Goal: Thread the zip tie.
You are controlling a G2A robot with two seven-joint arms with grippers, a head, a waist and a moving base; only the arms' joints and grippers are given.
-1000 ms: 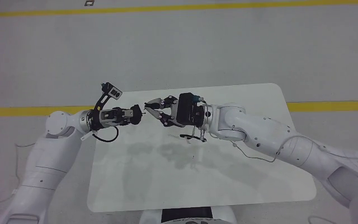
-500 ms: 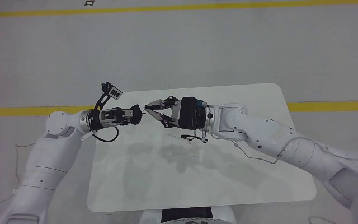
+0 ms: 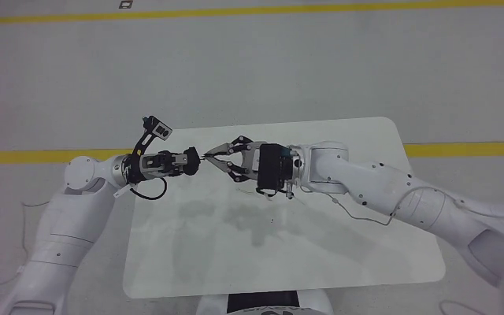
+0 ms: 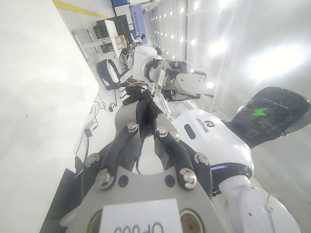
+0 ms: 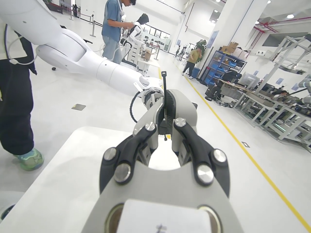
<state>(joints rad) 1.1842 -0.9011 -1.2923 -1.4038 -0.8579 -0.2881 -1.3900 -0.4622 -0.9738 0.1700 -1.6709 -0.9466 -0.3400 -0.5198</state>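
My right gripper (image 5: 165,112) is shut on a thin black zip tie (image 5: 165,90). Its square head (image 5: 163,74) sticks up past the fingertips. In the top view, this gripper (image 3: 214,153) hangs above the table's far left part, tip to tip with my left gripper (image 3: 195,158). The left gripper (image 4: 145,112) has its black-padded fingers pressed together, and a thin black strand (image 4: 139,156) trails back from between them. What the pads pinch is hidden. In the left wrist view, the right gripper (image 4: 206,95) sits just beyond the left fingertips.
The white table (image 3: 339,244) lies under both arms, its left edge (image 3: 138,228) below the left forearm. A tiny dark speck (image 3: 272,222) sits mid-table. Thin cables (image 3: 268,193) dangle under the right wrist. A person's legs (image 5: 14,112) stand beside the table.
The right wrist has shifted slightly toward the table's front and turned, keeping its fingertips at the left gripper. The left arm has stayed still.
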